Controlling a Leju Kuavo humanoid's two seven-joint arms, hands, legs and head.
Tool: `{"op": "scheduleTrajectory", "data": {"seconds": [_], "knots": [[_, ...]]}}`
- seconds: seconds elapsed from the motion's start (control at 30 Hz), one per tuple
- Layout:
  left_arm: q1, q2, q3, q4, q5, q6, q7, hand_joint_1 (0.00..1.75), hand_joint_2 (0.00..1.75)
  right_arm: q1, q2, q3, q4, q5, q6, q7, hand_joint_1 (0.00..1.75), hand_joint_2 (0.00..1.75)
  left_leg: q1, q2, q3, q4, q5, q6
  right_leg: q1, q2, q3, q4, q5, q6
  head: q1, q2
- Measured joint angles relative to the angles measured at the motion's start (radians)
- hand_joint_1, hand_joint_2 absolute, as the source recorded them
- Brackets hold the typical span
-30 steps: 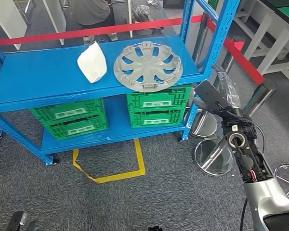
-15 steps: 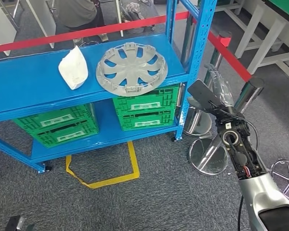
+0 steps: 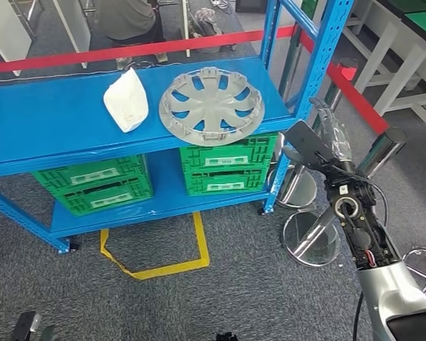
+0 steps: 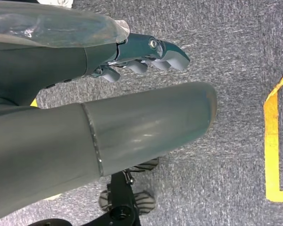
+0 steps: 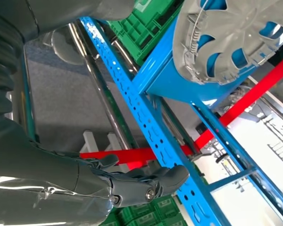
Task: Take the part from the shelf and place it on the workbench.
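I am seeing the hubcap (image 3: 211,104) lying on the blue shelf (image 3: 50,128), near my right robot hand (image 3: 307,145). This robot hand is staying apart from it, fingers extended, holding nothing.

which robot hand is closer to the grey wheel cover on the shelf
Right. The right robot hand is raised beside the shelf's post, just off the wheel cover. The left robot hand hangs low over the carpet.

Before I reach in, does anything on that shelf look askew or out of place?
The grey wheel cover overhangs the front edge of the blue shelf, so it could tip if nudged. A crumpled white bag lies beside it, apart from it. Nothing looks damaged or spilled.
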Motion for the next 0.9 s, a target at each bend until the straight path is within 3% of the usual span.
{"op": "scheduleTrajectory", "data": {"seconds": [0.07, 0.13, 0.23, 0.3, 0.33, 0.4, 0.43, 0.47, 0.5, 0.53, 0.57, 0.63, 0.67, 0.8, 0.83, 0.9], "knots": [[0.001, -0.002, 0.000, 0.000, 0.000, 0.000, 0.000, 0.00, 0.00, -0.001, 0.000, 0.000, 0.001, 0.000, 0.000, 0.000, 0.00, 1.75, 0.000, -0.001, 0.010, 0.002, -0.009, -0.006, -0.001, -0.002, 0.064, -0.142, 0.077, -0.003, 0.008, 0.000], [0.000, -0.002, 0.000, 0.000, 0.001, 0.000, -0.001, 0.00, 0.00, -0.003, 0.000, 0.000, 0.002, 0.000, 0.002, 0.000, 0.00, 1.75, -0.003, -0.002, 0.011, 0.007, -0.014, -0.015, 0.002, -0.001, 0.109, -0.239, 0.105, -0.011, 0.012, 0.000], [0.000, -0.002, 0.000, 0.000, 0.001, -0.001, -0.002, 0.00, 0.00, -0.004, 0.000, 0.000, 0.003, 0.000, 0.006, 0.000, 0.00, 1.75, -0.006, -0.002, 0.006, 0.007, -0.013, -0.029, 0.003, 0.003, 0.120, -0.255, 0.101, -0.027, 0.009, 0.000], [-0.001, -0.001, -0.001, 0.000, 0.001, -0.001, -0.002, 0.00, 0.00, -0.009, 0.000, 0.000, 0.003, 0.000, 0.009, 0.000, 0.00, 1.75, -0.005, 0.000, -0.006, 0.036, -0.032, -0.040, -0.002, 0.003, 0.126, -0.263, 0.103, -0.037, 0.002, 0.000], [-0.003, 0.000, -0.001, 0.000, 0.001, -0.001, -0.002, 0.00, 0.00, -0.013, 0.000, 0.000, 0.004, 0.000, 0.011, -0.001, 0.00, 1.75, -0.004, 0.000, -0.027, 0.081, -0.055, -0.045, -0.004, 0.002, 0.130, -0.267, 0.104, -0.042, -0.005, 0.000], [-0.004, 0.001, -0.001, 0.000, 0.003, -0.002, -0.002, 0.00, 0.00, -0.020, 0.000, 0.000, 0.007, -0.003, 0.016, -0.002, 0.00, 1.75, -0.001, 0.001, -0.101, 0.220, -0.111, -0.054, -0.004, 0.001, 0.131, -0.268, 0.103, -0.048, -0.019, 0.000], [-0.003, 0.000, -0.002, 0.000, 0.004, -0.002, -0.002, 0.00, 0.00, -0.023, 0.000, 0.000, 0.010, -0.006, 0.019, -0.002, 0.00, 1.75, 0.000, 0.001, -0.137, 0.280, -0.128, -0.057, -0.004, 0.001, 0.131, -0.268, 0.102, -0.049, -0.023, 0.000], [-0.002, 0.000, -0.003, 0.000, 0.005, -0.002, -0.002, 0.00, 0.00, -0.025, 0.000, 0.000, 0.012, -0.009, 0.023, -0.002, 0.00, 1.75, 0.000, 0.001, -0.157, 0.307, -0.126, -0.057, -0.004, 0.001, 0.132, -0.268, 0.101, -0.049, -0.026, 0.000], [-0.001, 0.000, -0.003, 0.000, 0.006, -0.002, -0.002, 0.00, 0.00, -0.028, 0.000, 0.000, 0.015, -0.011, 0.025, -0.003, 0.00, 1.75, 0.001, 0.001, -0.157, 0.294, -0.105, -0.056, -0.004, 0.001, 0.133, -0.268, 0.100, -0.049, -0.028, 0.000], [-0.001, 0.000, -0.004, 0.000, 0.006, -0.002, -0.002, 0.00, 0.00, -0.031, 0.000, 0.001, 0.018, -0.012, 0.026, -0.003, 0.00, 1.75, 0.001, 0.001, -0.137, 0.241, -0.069, -0.054, -0.004, 0.002, 0.135, -0.268, 0.098, -0.048, -0.029, 0.000], [-0.002, 0.001, -0.004, 0.000, 0.007, -0.002, -0.002, 0.00, 0.00, -0.035, 0.000, 0.001, 0.019, -0.012, 0.026, -0.003, 0.00, 1.75, 0.001, 0.001, -0.104, 0.165, -0.028, -0.051, -0.003, 0.003, 0.137, -0.268, 0.096, -0.046, -0.030, 0.000], [-0.004, 0.002, -0.005, 0.000, 0.010, -0.002, -0.002, 0.00, 0.00, -0.043, 0.000, 0.001, 0.022, -0.012, 0.029, -0.003, 0.00, 1.75, -0.003, 0.000, -0.045, 0.040, 0.017, -0.042, 0.000, 0.005, 0.139, -0.267, 0.091, -0.039, -0.031, 0.000], [-0.005, 0.003, -0.006, 0.000, 0.011, -0.002, -0.002, 0.00, 0.00, -0.047, -0.001, 0.001, 0.024, -0.012, 0.030, -0.003, 0.00, 1.75, -0.005, 0.000, -0.032, 0.013, 0.021, -0.038, 0.002, 0.006, 0.139, -0.268, 0.088, -0.035, -0.031, 0.000], [-0.006, 0.002, -0.007, 0.000, 0.014, -0.002, -0.002, 0.00, 0.00, -0.052, -0.005, 0.001, 0.030, -0.013, 0.034, -0.004, 0.00, 1.75, -0.004, -0.001, -0.020, -0.001, 0.014, -0.016, 0.001, 0.004, 0.136, -0.254, 0.070, -0.014, -0.028, 0.000], [-0.007, 0.002, -0.007, 0.000, 0.015, -0.001, -0.002, 0.00, 0.00, -0.054, -0.008, 0.001, 0.031, -0.013, 0.034, -0.004, 0.00, 1.75, -0.002, -0.001, -0.014, -0.005, 0.013, -0.010, 0.000, 0.002, 0.121, -0.219, 0.052, -0.009, -0.025, 0.000], [-0.008, 0.001, -0.007, 0.000, 0.016, -0.001, -0.002, 0.00, 0.00, -0.056, -0.012, 0.001, 0.035, -0.013, 0.036, -0.006, 0.00, 1.75, -0.002, 0.000, -0.005, -0.007, 0.008, 0.000, 0.000, 0.000, 0.059, -0.089, -0.004, -0.004, -0.015, 0.000]]}}
